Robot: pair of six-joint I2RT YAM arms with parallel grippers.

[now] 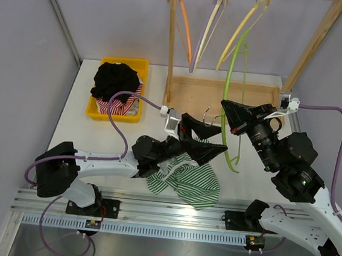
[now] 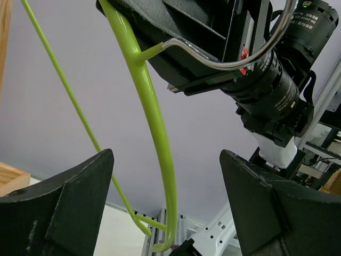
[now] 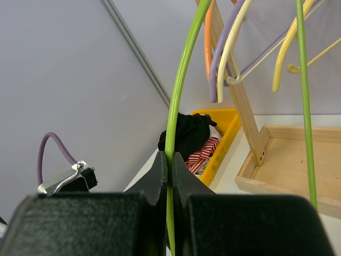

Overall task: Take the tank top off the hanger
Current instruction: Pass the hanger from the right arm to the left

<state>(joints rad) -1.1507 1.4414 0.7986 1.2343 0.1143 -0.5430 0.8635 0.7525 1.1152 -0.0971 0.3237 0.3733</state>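
Observation:
The green hanger (image 1: 228, 73) is bare and stands upright over the table's middle. My right gripper (image 1: 230, 109) is shut on its rim, and in the right wrist view the green bar (image 3: 184, 64) runs pinched between the closed jaws (image 3: 170, 170). The green-and-white striped tank top (image 1: 193, 181) lies crumpled on the table under my left arm, off the hanger. My left gripper (image 1: 209, 141) is open beside the hanger's lower part. In the left wrist view the hanger's bar (image 2: 160, 133) passes between the wide-apart fingers (image 2: 168, 202) without touching them. The metal hook (image 2: 224, 63) shows above.
A yellow bin (image 1: 142, 65) at the back left holds black and red-striped clothes (image 1: 116, 80). A wooden rack (image 1: 171, 43) with a tray-like base (image 1: 192, 94) stands at the back, carrying orange (image 1: 185, 26), cream (image 1: 211, 23) and yellow (image 1: 244, 26) hangers.

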